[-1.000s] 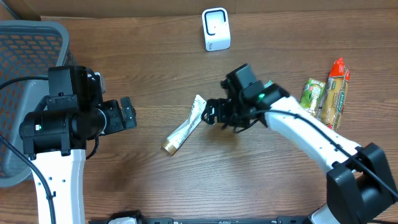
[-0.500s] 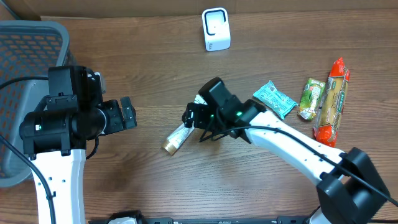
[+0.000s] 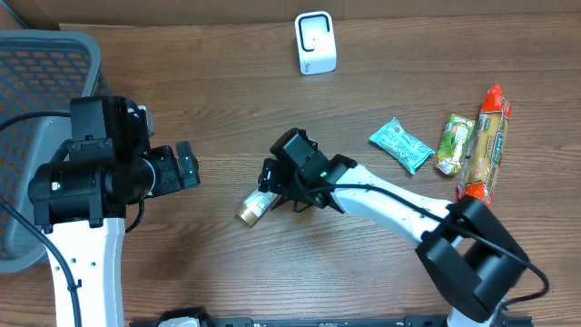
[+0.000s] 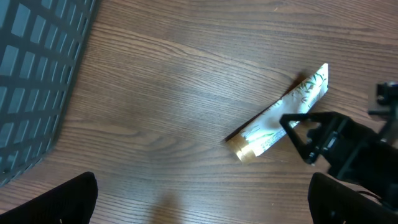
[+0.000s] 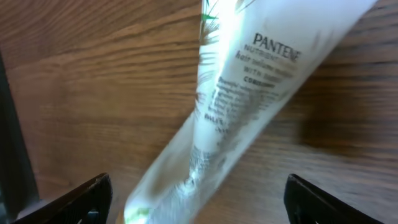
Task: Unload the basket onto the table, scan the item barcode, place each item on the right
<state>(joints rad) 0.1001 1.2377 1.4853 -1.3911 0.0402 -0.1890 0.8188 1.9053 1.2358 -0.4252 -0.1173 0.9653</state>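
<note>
The tube [image 3: 256,202] lies slantwise mid-table, its upper half hidden under the right gripper [image 3: 278,189]. That gripper's jaws stand wide astride the tube, seemingly not touching it (the wrist view blurs the small print, and no barcode can be made out). The left gripper [image 3: 188,166], jaws spread, holds nothing beside the basket [image 3: 36,54].

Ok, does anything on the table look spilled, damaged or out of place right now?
Nothing stands out. The Pantene tube lies flat and slanted on the wood, looking intact, with the right gripper above it, jaws open. The scanner stands upright at the far edge.
</note>
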